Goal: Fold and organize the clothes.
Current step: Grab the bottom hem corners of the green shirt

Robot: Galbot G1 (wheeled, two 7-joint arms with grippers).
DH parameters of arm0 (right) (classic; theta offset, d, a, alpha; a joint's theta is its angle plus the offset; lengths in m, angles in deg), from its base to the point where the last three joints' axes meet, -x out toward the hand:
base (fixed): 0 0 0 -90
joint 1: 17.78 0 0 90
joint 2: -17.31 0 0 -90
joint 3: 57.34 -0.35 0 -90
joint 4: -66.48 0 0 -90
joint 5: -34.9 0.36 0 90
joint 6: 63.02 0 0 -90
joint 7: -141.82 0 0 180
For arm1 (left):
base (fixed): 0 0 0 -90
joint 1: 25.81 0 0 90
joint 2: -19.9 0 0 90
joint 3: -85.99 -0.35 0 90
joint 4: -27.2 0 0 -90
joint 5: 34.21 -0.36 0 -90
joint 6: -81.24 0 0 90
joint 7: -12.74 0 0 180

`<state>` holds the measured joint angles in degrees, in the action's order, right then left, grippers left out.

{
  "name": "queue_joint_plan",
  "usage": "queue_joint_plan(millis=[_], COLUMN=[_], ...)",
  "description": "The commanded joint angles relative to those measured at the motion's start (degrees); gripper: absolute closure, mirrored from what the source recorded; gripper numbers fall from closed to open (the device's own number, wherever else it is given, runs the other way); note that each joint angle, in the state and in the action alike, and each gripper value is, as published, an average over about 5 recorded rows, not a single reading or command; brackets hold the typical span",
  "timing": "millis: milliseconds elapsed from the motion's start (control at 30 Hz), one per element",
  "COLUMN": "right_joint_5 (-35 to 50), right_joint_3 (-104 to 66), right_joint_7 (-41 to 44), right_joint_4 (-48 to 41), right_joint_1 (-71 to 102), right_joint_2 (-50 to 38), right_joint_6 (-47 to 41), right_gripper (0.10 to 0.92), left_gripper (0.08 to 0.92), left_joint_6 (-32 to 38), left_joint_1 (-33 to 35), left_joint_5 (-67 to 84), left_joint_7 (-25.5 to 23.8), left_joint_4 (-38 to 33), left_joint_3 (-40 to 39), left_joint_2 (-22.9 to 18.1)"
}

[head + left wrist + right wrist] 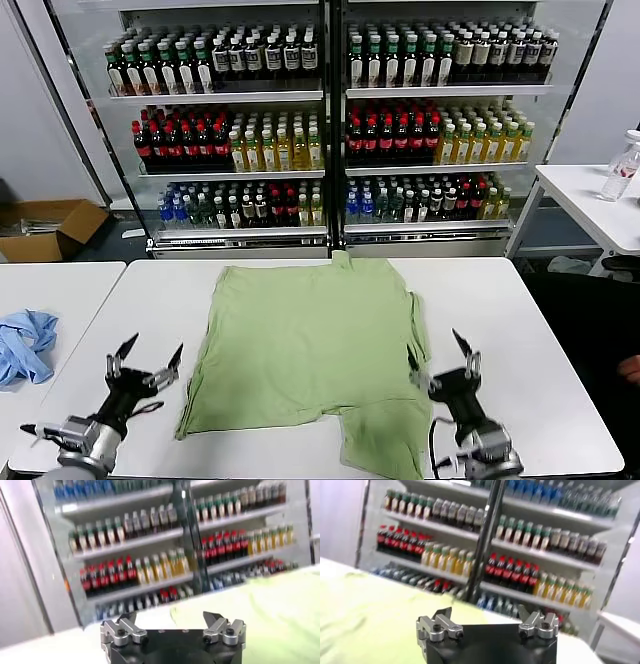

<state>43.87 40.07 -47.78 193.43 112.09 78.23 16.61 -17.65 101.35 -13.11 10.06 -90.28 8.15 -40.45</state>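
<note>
The light green shirt [305,345] lies spread flat on the white table [520,330], its collar toward the right and one sleeve spread near the front edge. My left gripper [150,355] hovers open just off the shirt's near left corner, nothing between its fingers. My right gripper [440,352] stands open at the shirt's right edge, also holding nothing. The left wrist view shows the left gripper [172,617] with jaws wide apart and the green fabric [270,605] beyond. In the right wrist view the right gripper [485,615] is spread wide over the shirt [365,605].
A light blue cloth [25,345] lies on a second table at the left. Drink coolers [330,120] full of bottles stand behind the table. A cardboard box [50,228] sits on the floor at left. Another white table [590,200] with a water bottle [620,170] is at right.
</note>
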Motion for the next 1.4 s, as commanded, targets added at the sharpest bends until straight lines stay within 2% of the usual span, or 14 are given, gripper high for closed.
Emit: queue_joint_plan(millis=[33,300,500,600,700,800,1400], right_joint_5=[2.0,3.3,3.7,4.0,4.5,5.5,12.6], right_joint_3=[0.3,0.7,1.5,1.6,1.8,2.0,3.8], right_joint_7=[-0.2,0.0,-0.2,-0.4,-0.6,-0.5,0.1], right_joint_4=[2.4,0.5,0.4,0.1,-0.4,-0.6,-3.7], right_joint_1=[8.9,8.9,8.9,8.9,9.0,8.8,4.0], right_joint_2=[-1.7,-1.1,-0.6,-0.6,-0.5,-0.4,-0.7], right_joint_6=[1.0,-0.1,-0.4,-0.9,-1.8,-2.5,-3.2], right_gripper=[0.203,0.202,0.203,0.229,0.301,0.388,0.896], left_gripper=[0.177,0.177,0.177,0.177,0.193,0.259,0.778], left_joint_6=[-9.0,-11.4,-11.9,-12.5,-12.9,-13.0,-11.6], left_joint_1=[9.7,8.1,9.1,8.9,8.5,8.4,6.7], left_joint_5=[4.2,5.5,8.0,8.3,8.4,8.8,4.5], left_joint_7=[3.1,7.0,6.6,6.5,7.0,7.5,4.6], left_joint_4=[-6.6,-3.3,-3.8,-4.3,-4.3,-4.4,-3.7], left_joint_3=[-0.2,-4.7,-4.7,-5.0,-5.1,-5.1,-8.1], left_joint_2=[1.2,-0.4,-0.7,-0.9,-1.1,-1.2,-2.6])
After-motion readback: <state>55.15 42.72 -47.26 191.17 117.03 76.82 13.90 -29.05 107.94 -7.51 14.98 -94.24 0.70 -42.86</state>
